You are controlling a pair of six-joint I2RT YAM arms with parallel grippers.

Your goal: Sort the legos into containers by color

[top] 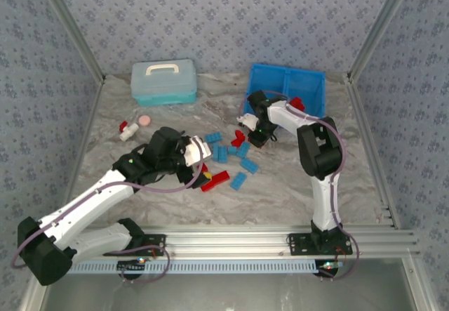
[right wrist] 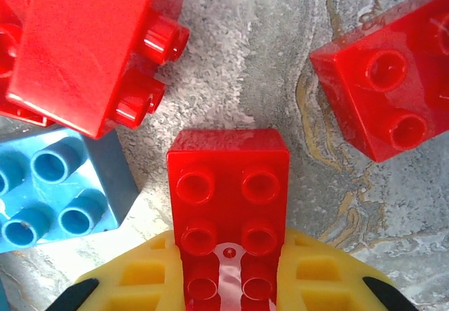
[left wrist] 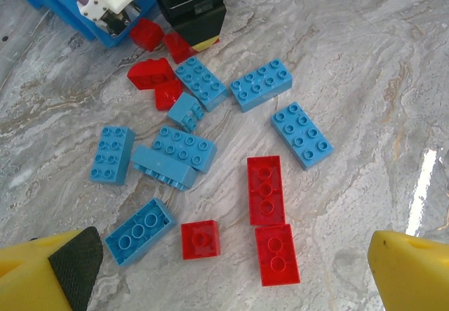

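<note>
Top external: The legos (top: 231,158) are found scattered just in front of the blue tray (top: 312,79), red and light blue mixed. One red piece (top: 297,104) is noted at the tray's near wall; which compartment cannot be told. The right gripper (top: 258,138) is placed low at the pile's edge nearest the tray, the left gripper (top: 203,169) at the side farthest from it. The marbled table (top: 302,192) is flat and bare beyond the pile. Patterned walls (top: 231,16) are set behind and beside the tray. A turquoise case (top: 163,81) is parked well apart from the tray.

Left wrist: The left gripper (left wrist: 231,286) is seen spread wide, nothing held. The bricks are judged light, rigid and smooth-sided, best pinched across flat sides, not studs. Several are touching, so neighbours could be nudged.

Right wrist: A red brick (right wrist: 228,184), studs up on the table, is flanked by the yellow fingers (right wrist: 133,283) of the right gripper (right wrist: 231,279). It is judged clamped, by one end only. The glossy plastic could be let slip.
</note>
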